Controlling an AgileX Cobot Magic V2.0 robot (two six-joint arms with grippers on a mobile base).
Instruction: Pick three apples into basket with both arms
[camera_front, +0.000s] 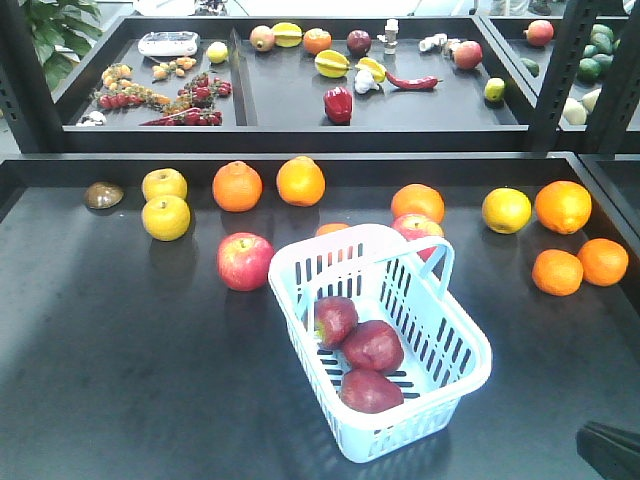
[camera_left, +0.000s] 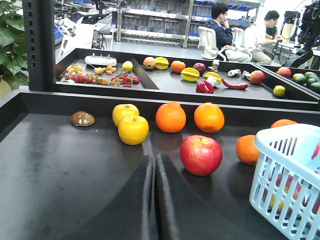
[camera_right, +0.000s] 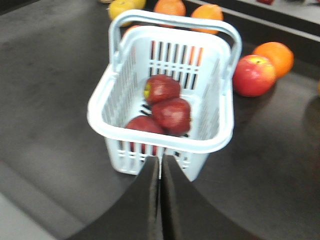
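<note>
Fingers: left (camera_left: 153, 200) and right (camera_right: 160, 197) both pressed together, empty | apples (camera_front: 372, 346) x3 sat in basket (camera_front: 470, 385) | advice: retract clear of handle

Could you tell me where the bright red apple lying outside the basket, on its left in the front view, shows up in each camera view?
Exterior front: bright red apple left of centre, beside the basket.
Left wrist: centre, left of the basket.
Right wrist: upper left, mostly hidden behind the basket.
Shared landmark: the basket.
</note>
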